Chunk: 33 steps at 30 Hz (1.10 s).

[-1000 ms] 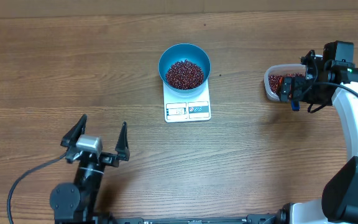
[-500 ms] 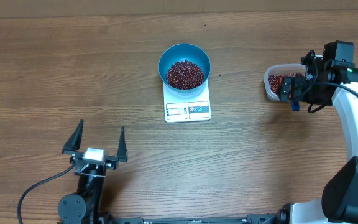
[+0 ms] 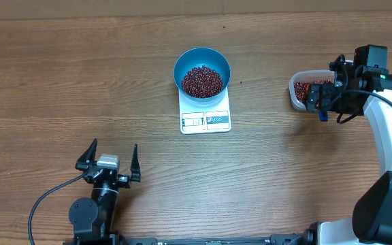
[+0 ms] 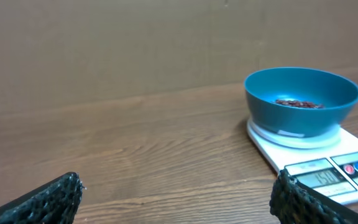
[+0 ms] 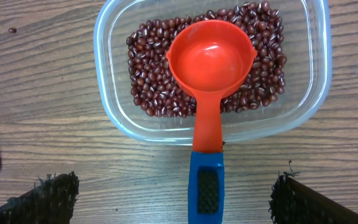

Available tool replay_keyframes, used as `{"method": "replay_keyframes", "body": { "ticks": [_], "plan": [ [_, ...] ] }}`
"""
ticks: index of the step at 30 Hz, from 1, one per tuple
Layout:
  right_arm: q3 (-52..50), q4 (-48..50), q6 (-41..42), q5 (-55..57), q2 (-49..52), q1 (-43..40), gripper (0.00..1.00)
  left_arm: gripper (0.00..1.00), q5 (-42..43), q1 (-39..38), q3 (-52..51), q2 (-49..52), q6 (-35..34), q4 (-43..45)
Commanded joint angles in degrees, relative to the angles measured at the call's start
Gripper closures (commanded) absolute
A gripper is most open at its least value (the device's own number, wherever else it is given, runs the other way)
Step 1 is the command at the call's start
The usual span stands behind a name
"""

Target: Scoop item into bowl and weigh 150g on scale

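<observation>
The blue bowl [image 3: 202, 62] stands on the white scale [image 3: 205, 121] at the table's middle and holds a heap of red-brown beans [image 3: 202, 81]. The left wrist view shows the bowl [image 4: 302, 99] and the scale [image 4: 328, 171] ahead to the right. My left gripper [image 3: 113, 145] is open and empty near the front edge, far from the scale. My right gripper [image 3: 322, 103] hovers open over a clear tub [image 3: 295, 92]. In the right wrist view an empty red scoop [image 5: 211, 59] rests on the tub's beans [image 5: 148, 81]. Its blue handle [image 5: 207, 186] lies untouched between my right gripper's [image 5: 174, 193] wide fingers.
The clear tub's rim [image 5: 104, 93] faces the right gripper, with a stray bean [image 5: 11, 30] on the wood to its left. A brown wall stands behind the table in the left wrist view. Bare wooden table lies between the scale and the tub.
My left arm has swung and drawn back toward the front edge, its open gripper now lower and squarer to the scale. The right arm, scoop and bowl have not moved.
</observation>
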Motion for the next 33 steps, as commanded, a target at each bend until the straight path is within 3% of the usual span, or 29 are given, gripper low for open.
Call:
{"method": "replay_keyframes", "body": {
  "ticks": [1, 33],
  "plan": [
    [-0.13, 0.17, -0.42, -0.11, -0.20, -0.07, 0.00, 0.00, -3.85, 0.35, -0.22, -0.66, -4.20, -0.61],
    [-0.13, 0.17, -0.42, -0.11, -0.20, -0.07, 0.00, 0.00, -3.26, 0.35, -0.22, -0.55, -4.09, -0.37]
  ]
}}
